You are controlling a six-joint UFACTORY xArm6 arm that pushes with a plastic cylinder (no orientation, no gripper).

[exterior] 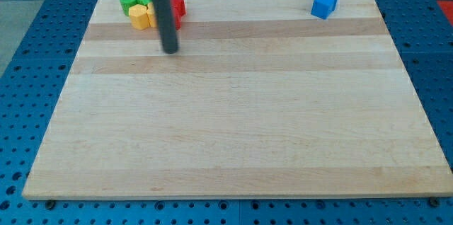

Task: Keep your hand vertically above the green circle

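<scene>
A green block (pixel 132 0), rounded in outline, sits at the view's top left of the wooden board (pixel 233 126). A yellow block (pixel 140 17) touches it just below, and a red block (pixel 177 9) lies to their right, partly hidden behind the rod. The dark rod comes down from the view's top, and my tip (pixel 170 50) rests on the board below and to the right of the green block, just below the yellow and red blocks and apart from them.
A blue block (pixel 325 3) stands near the board's top right edge. Blue perforated table surface (pixel 35 76) surrounds the board on all sides.
</scene>
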